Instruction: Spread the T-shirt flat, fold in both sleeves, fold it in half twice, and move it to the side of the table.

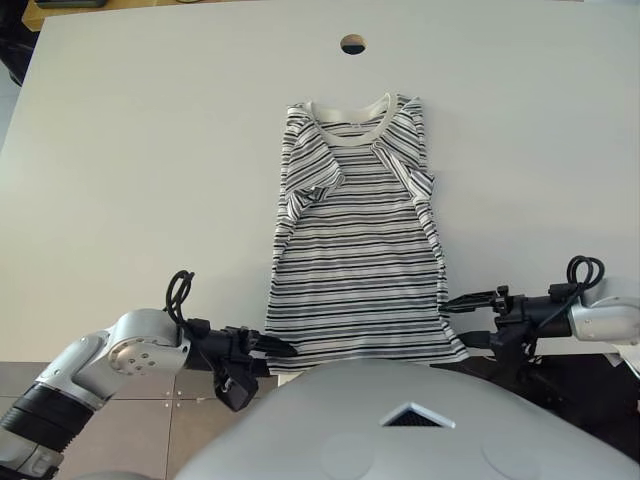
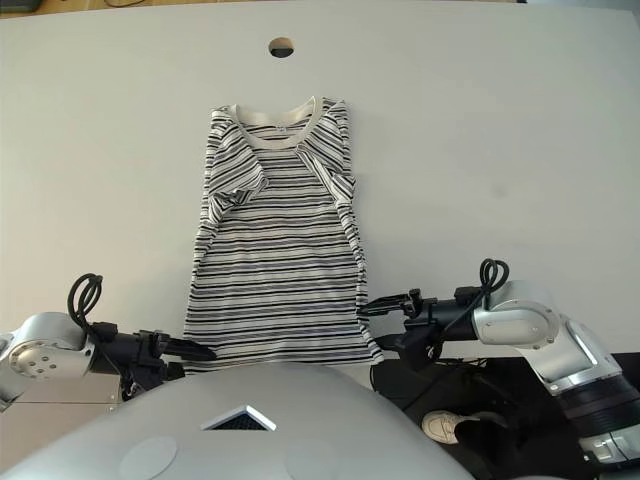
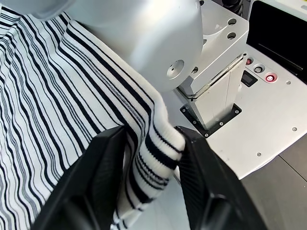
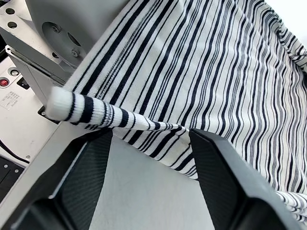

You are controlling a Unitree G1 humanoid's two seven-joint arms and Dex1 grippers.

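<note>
Skew seemed likely on lifting: left gripper (image 3: 149,141) fingers pinched the T-shirt (image 1: 355,250) hem, while right gripper (image 4: 149,138) fingers stood spread, gripping nothing.

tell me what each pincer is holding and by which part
Left pincer grips the T-shirt by its bottom hem corner; right pincer straddles the hem, open.

1. T-shirt (image 1: 355,260): black-and-white horizontal stripes, cream ribbed collar.
2. It lies lengthwise at the middle of the table (image 1: 150,150), collar toward the far edge, hem at the near edge.
3. Both sleeves are folded inward over the chest, leaving a narrow panel that widens toward the hem.
4. The body is mostly flat; both hem corners are bunched and rolled.
</note>
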